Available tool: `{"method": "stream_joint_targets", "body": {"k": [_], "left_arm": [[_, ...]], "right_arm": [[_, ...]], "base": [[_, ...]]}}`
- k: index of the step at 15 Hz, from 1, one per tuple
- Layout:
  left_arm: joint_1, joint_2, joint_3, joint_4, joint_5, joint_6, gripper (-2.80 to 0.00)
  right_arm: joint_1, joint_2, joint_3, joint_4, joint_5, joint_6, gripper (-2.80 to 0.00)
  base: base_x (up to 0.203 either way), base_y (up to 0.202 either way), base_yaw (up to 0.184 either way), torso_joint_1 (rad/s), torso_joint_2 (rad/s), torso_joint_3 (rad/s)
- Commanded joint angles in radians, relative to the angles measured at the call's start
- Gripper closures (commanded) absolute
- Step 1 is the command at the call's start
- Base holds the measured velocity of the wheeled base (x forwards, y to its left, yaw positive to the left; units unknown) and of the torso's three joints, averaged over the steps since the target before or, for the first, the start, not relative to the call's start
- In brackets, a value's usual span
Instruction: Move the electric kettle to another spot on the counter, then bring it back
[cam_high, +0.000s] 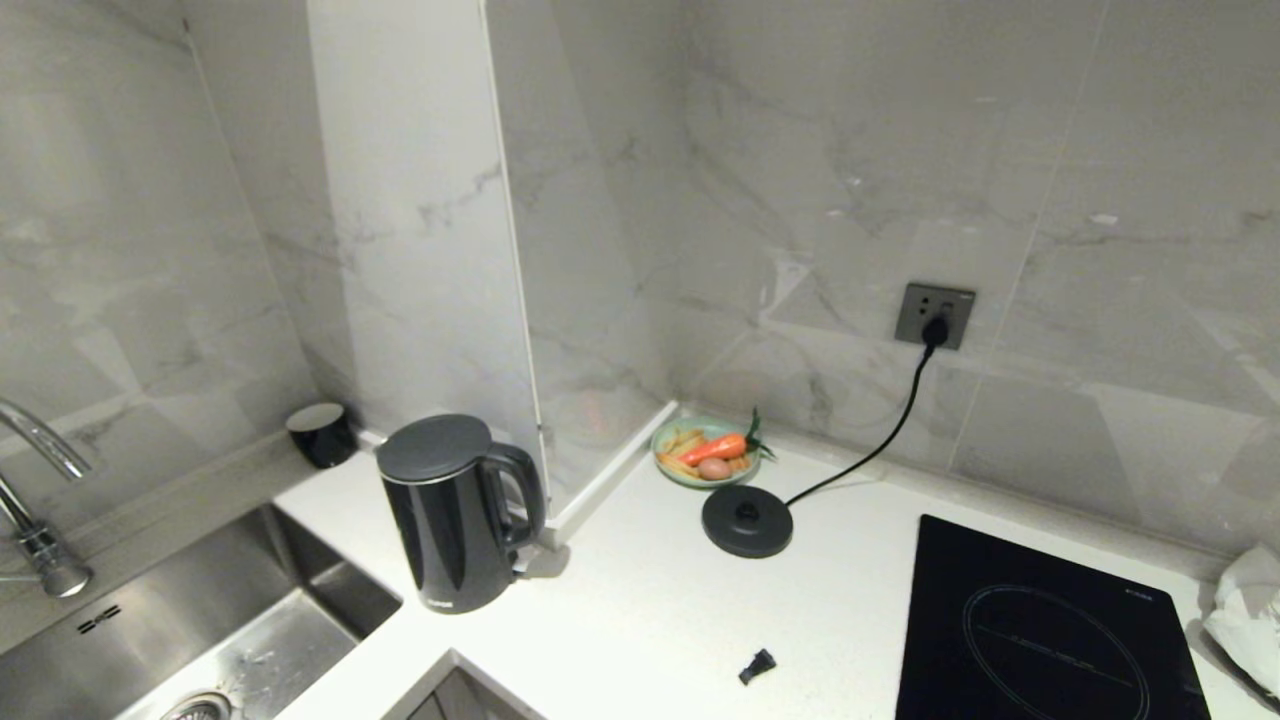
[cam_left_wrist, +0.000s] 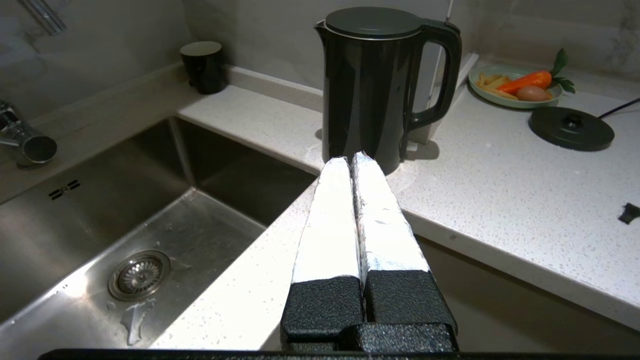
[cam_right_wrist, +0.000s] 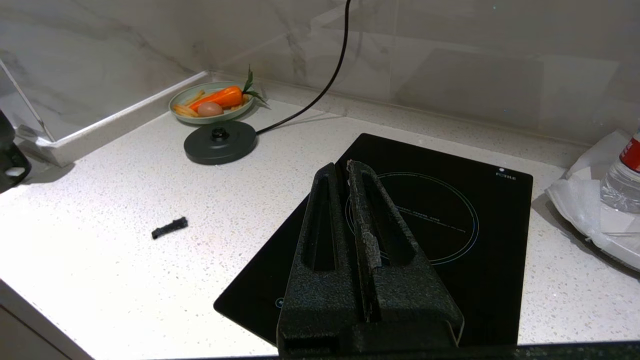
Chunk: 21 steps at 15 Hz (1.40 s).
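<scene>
The electric kettle stands upright on the white counter beside the sink corner, off its round base, with its handle turned toward the base. My left gripper is shut and empty, held short of the kettle over the counter's front edge. My right gripper is shut and empty above the near part of the black hob. Neither arm shows in the head view.
A steel sink with a tap lies left of the kettle. A small black cup stands at the back. A plate of food, the base's cord, a small black piece and a white bag are on the counter.
</scene>
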<state>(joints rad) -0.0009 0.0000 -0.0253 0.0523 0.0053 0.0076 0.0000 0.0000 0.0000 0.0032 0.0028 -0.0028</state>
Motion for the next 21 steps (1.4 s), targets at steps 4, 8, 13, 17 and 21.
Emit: {"method": "stream_joint_targets", "body": {"k": [4,8,13,17,21], "left_arm": [[0.001,0.002,-0.001,0.001,0.001,0.000,0.00],[0.001,0.000,-0.001,-0.006,0.004,-0.002,0.00],[0.001,0.000,0.001,-0.006,0.002,-0.001,0.00],[0.001,0.000,0.001,-0.006,0.002,-0.001,0.00],[0.001,0.000,0.001,-0.006,0.002,0.000,0.00]], "right_arm": [[0.000,0.000,0.000,0.000,0.000,0.000,0.00],[0.000,0.000,0.000,0.000,0.000,0.000,0.00],[0.000,0.000,0.000,0.000,0.000,0.000,0.00],[0.000,0.000,0.000,0.000,0.000,0.000,0.00],[0.000,0.000,0.000,0.000,0.000,0.000,0.00]], "base": [[0.000,0.000,0.000,0.000,0.00,0.000],[0.000,0.000,0.000,0.000,0.00,0.000],[0.000,0.000,0.000,0.000,0.00,0.000],[0.000,0.000,0.000,0.000,0.00,0.000],[0.000,0.000,0.000,0.000,0.00,0.000]]}}
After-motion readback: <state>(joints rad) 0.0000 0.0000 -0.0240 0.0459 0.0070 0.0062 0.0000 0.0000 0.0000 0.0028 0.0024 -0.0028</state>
